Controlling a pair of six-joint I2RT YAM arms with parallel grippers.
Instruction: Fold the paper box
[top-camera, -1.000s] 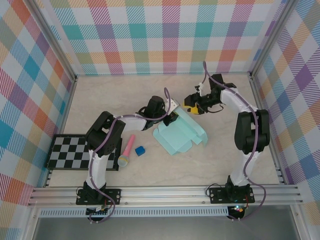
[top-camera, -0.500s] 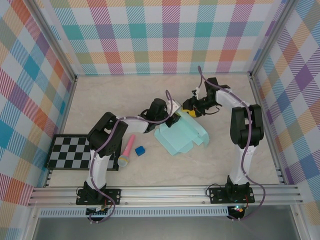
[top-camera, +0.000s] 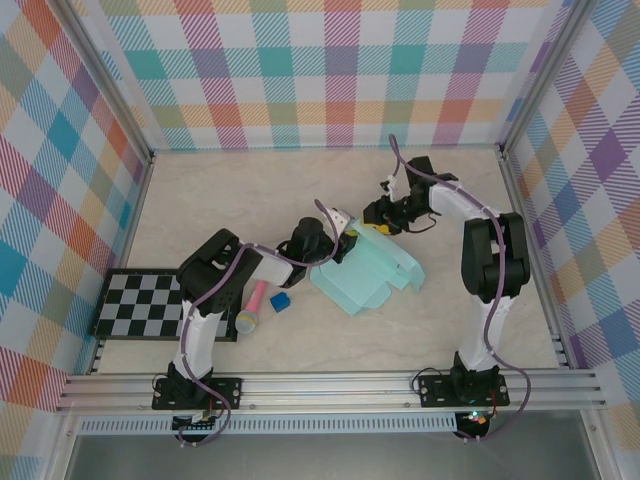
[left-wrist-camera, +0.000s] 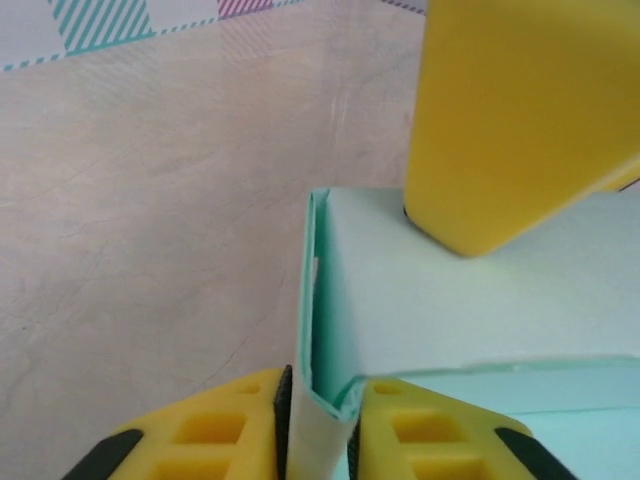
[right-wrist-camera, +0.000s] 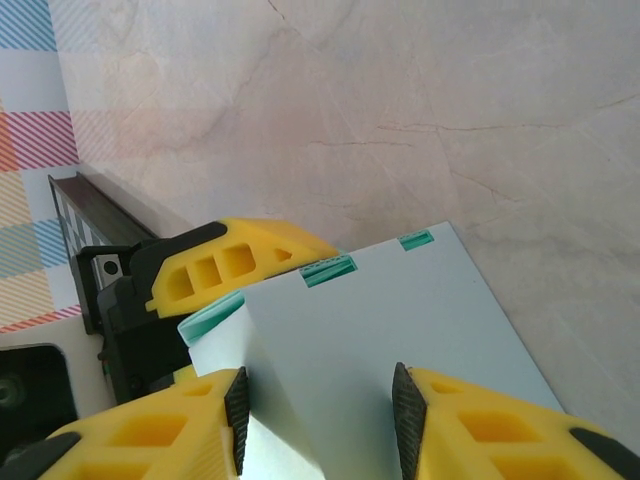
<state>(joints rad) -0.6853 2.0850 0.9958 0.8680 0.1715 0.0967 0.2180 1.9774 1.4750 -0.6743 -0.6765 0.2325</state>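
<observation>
We are partway into the folding: the pale mint-blue thin card paper box lies in the middle of the marbled beige surface, half formed, one wall lifted at its far left corner and the other panels and flaps spread low toward the near right. The left claw is closed on that corner, its yellow fingertips pinching a folded edge of the card. The right claw reaches in from the far side and straddles the raised panel, a pad on either side of it. Its jaws stand partly apart with card between them, and we cannot tell whether they clamp it or merely bracket it. We judge the step in hand to be raising and creasing this wall. The next move, we think, calls for the left claw to anchor the corner while the right one presses the panel over along its crease, gently, since thin card buckles easily. A small dark blue cube and a pink toy microphone lie just left of the box, apart from it
</observation>
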